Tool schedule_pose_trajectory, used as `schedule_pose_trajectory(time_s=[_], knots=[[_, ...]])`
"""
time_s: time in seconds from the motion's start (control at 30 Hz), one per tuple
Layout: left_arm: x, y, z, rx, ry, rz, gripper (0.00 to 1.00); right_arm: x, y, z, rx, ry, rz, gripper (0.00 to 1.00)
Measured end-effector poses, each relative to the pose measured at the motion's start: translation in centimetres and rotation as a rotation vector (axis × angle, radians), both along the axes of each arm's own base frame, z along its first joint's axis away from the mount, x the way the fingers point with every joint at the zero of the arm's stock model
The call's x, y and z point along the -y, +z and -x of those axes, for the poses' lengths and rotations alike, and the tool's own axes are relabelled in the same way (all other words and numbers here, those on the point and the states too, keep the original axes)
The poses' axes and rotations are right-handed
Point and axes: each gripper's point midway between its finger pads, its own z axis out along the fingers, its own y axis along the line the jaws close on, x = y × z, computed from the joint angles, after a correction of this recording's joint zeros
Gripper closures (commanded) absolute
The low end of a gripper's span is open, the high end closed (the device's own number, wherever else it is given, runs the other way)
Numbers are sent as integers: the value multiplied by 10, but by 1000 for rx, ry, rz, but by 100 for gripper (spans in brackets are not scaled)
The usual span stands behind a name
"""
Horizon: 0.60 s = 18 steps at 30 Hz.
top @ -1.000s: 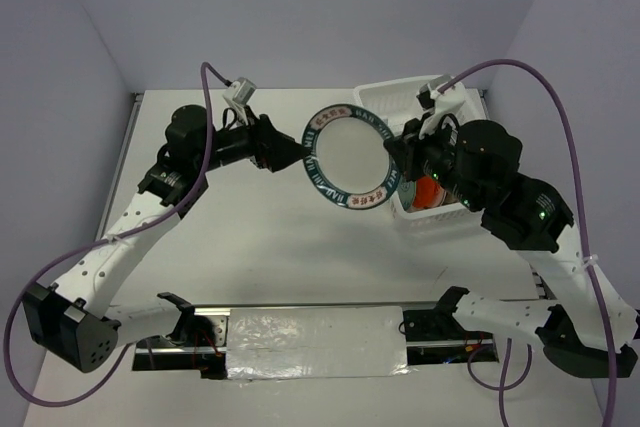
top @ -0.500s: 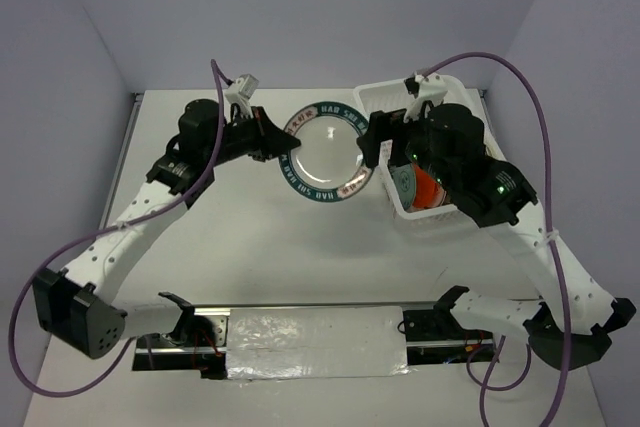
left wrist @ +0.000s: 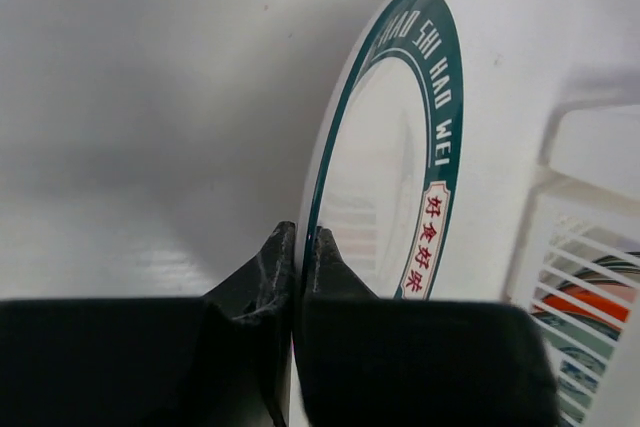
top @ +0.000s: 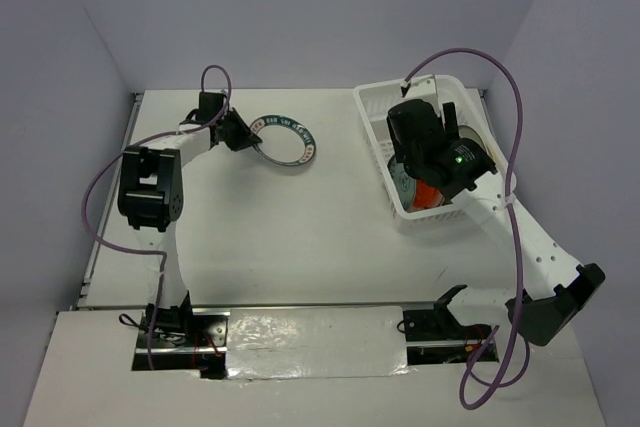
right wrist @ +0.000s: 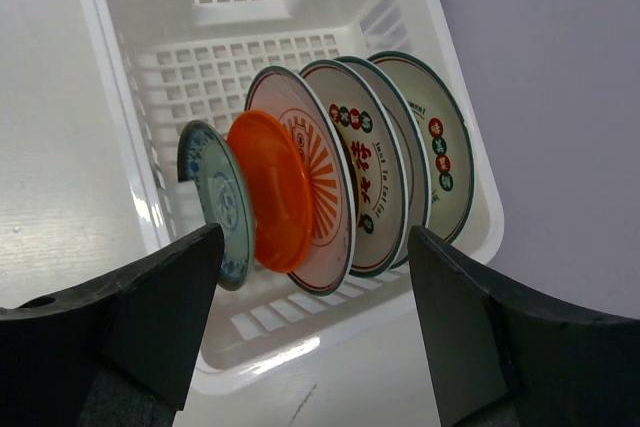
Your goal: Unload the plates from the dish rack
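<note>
Left arm has carried the teal-rimmed plate (top: 283,139) from mid-air at the centre down and slightly left over the counter (top: 300,237). The right arm has let go of it and pulled back over the rack.

Left tool (left wrist: 300,242) is pinched narrow on the plate's rim, holding it alone. The plate is tilted up on edge. It looks low over the counter, but I can't tell if its lower edge touches yet. No other plate is lying on the counter in the overhead view.

On the right sits the dish rack (right wrist: 200,77) with its plates upright in a row. From the left these are a small blue-patterned plate (right wrist: 215,197), an orange plate (right wrist: 275,192) and a sunburst plate (right wrist: 325,162), then about three more teal-rimmed ones with red marks (right wrist: 440,147). They overlap, so the count is rough.

Right tool (right wrist: 315,235) hangs above that row with the jaws wide and nothing in them.

Progress is early. One plate is out and not yet set down, and about six are left in the rack. Likely next steps are to lay this plate flat and release it while the right arm goes for the next one.
</note>
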Motion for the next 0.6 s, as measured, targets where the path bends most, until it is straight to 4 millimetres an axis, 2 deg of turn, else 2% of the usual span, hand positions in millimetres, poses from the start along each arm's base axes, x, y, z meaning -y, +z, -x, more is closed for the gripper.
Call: schedule_pose_trajectory(time_s=[0.03, 0.1, 0.13, 0.2, 0.23, 0.27, 0.33, 0.4, 0.43, 0.5, 0.6], knots=[[-2, -6, -6, -8, 3, 22, 81, 2, 1, 0, -1, -1, 8, 20], [-2, -6, -14, 9, -2, 51, 67, 7, 1, 0, -4, -3, 25, 20], [-2, -5, -15, 15, -2, 51, 44, 9, -2, 0, -12, 1, 37, 23], [-3, -5, -16, 19, 2, 50, 24, 15, -10, 0, -40, 10, 62, 26], [-4, -7, -15, 13, 12, 52, 8, 19, -15, 0, -57, 14, 76, 31], [-4, -11, -12, 0, 17, 50, 1, 23, -20, -1, -71, 13, 89, 32], [-7, -23, 4, -54, 41, 48, 0, 32, -28, -4, -96, 6, 111, 39], [-11, -23, 19, -85, 64, 42, 1, 42, -34, -7, -117, -9, 130, 41], [-13, -21, 29, -98, 75, 31, 1, 45, -35, -10, -121, -18, 134, 47], [-22, -17, 53, -140, 105, -8, 0, 50, -39, -16, -132, -29, 145, 48], [-34, 3, 80, -150, 142, -61, 0, 53, -53, -25, -153, -37, 158, 48]])
